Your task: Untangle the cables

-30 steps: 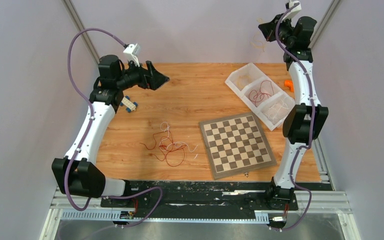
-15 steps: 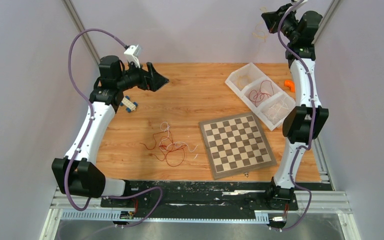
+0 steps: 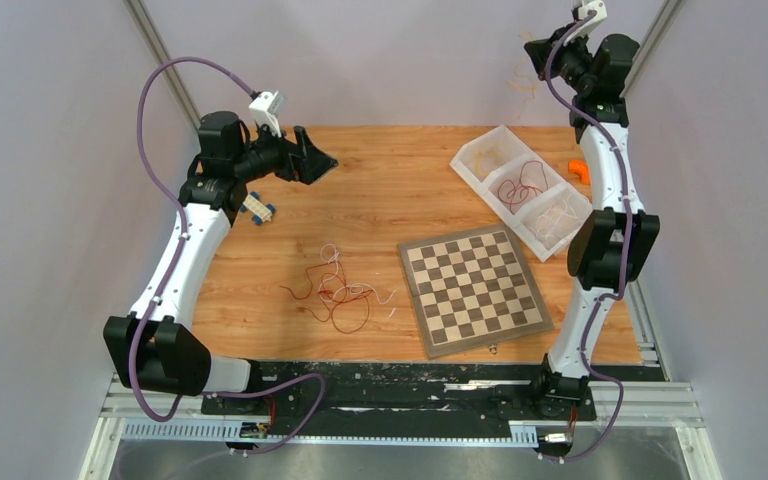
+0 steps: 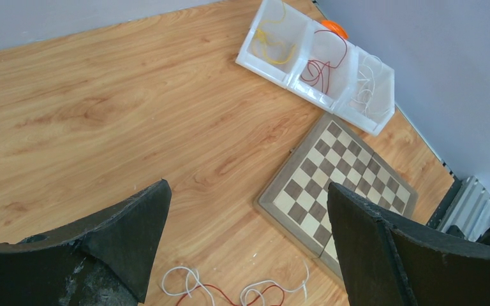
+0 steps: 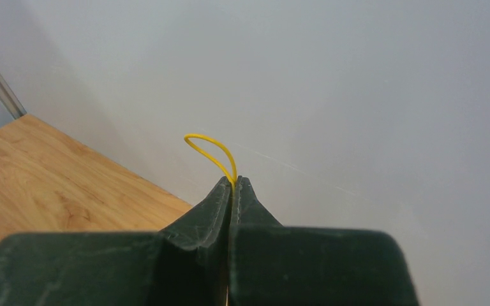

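Where grey walls (image 3: 380,60) enclose the wooden table (image 3: 390,190), right end effector (image 5: 234,182) pinches yellow cable (image 5: 198,136).

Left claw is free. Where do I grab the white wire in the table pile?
Probably the loop of the white wire poking out of the tangle's far end, where it looks clear of the red wire. It lies flat on the table, so bring the open left claw straight down, jaws across the strand. The right claw is shut on the yellow wire.
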